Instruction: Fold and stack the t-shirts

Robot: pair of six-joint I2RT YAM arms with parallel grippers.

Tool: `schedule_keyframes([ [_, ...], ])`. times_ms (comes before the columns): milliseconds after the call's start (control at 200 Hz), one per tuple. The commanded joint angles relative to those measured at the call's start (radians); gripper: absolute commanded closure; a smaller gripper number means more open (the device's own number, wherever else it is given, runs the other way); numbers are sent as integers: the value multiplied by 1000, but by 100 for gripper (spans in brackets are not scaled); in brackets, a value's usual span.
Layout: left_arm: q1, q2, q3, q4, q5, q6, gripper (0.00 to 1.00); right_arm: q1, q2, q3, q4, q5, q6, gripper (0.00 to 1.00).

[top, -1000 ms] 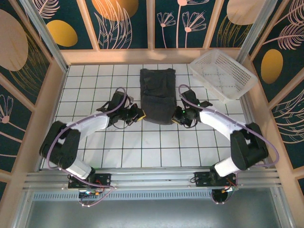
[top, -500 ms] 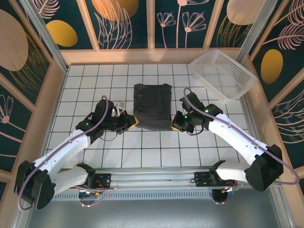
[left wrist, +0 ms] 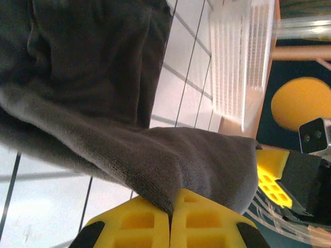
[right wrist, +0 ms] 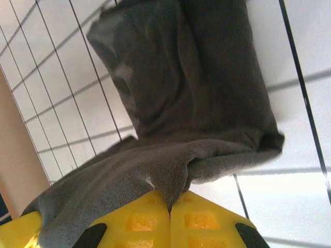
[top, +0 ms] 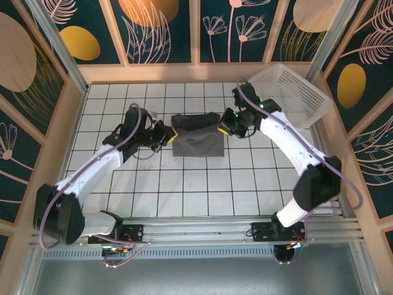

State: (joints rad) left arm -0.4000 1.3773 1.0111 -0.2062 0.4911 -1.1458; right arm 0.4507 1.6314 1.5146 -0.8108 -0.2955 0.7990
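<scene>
Shirt (top: 196,141): lying as a dark, compact rectangle about the middle of the tiled table (top: 184,184), slightly toward the far side, one edge being held up off the tiles above its far part.
Left gripper (top: 167,133): pinching the left corner of that raised edge, yellow pads (left wrist: 139,222) pressed together on the cloth.
Right gripper (top: 226,126): pinching the right corner likewise, cloth draping from the closed pads down to the part lying flat.
Basket (top: 301,98): sitting in the far right corner, apart from the shirt.
Done so far: seemingly folded down to a narrow bundle already (several layers showing in the wrist views), with a crosswise fold now in hand.
Left to do: laying the raised edge down, letting go, flattening; stacking not yet begun, judging from the single shirt on the table.
Writing: finding none readable, no brand or label on shirt, basket or pads; leaf and disc shapes alone decorating the wall panels (top: 159,31).
</scene>
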Motion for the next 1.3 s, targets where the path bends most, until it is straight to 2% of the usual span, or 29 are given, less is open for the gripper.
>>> schedule_keyframes([
  [0, 30, 131, 146, 30, -18, 45, 100, -54, 128, 134, 71, 18, -72, 100],
  [115, 71, 290, 251, 50, -33, 54, 100, -97, 326, 320, 96, 17, -121, 100],
  [205, 106, 429, 352, 42, -58, 76, 100, -121, 483, 481, 111, -36, -165, 100],
  [230, 113, 465, 378, 44, -57, 80, 100, -127, 531, 527, 109, -65, -176, 92],
  [310, 128, 573, 473, 22, -55, 100, 77, -148, 657, 665, 62, -115, -212, 59],
  [410, 133, 652, 596, -78, -103, 144, 50, -158, 687, 713, 54, -109, -258, 46],
  [495, 134, 624, 614, -103, -152, 153, 35, -162, 607, 630, 99, -91, -273, 41],
  [531, 133, 597, 599, -105, -163, 149, 34, -163, 560, 576, 119, -80, -271, 41],
  [626, 120, 499, 475, -66, -162, 96, 34, -163, 385, 359, 209, -30, -258, 41],
  [726, 62, 366, 277, 40, -154, -21, 36, -165, 150, 36, 352, 3, -215, 41],
  [816, -25, 262, 105, 176, -159, -178, 40, -166, -47, -212, 464, 3, -160, 41],
  [911, -128, 216, -19, 315, -207, -351, 43, -165, -232, -433, 547, -32, -92, 41],
  [1011, -212, 236, -73, 451, -278, -489, 44, -167, -380, -599, 597, -62, -17, 41],
  [1101, -247, 307, -79, 559, -287, -604, 37, -167, -469, -683, 604, -66, 27, 41],
  [1196, -277, 386, -94, 722, -330, -748, 31, -167, -510, -709, 584, -65, 33, 41],
  [1296, -299, 474, -30, 760, -358, -810, 28, -167, -518, -694, 544, -61, 9, 41],
])
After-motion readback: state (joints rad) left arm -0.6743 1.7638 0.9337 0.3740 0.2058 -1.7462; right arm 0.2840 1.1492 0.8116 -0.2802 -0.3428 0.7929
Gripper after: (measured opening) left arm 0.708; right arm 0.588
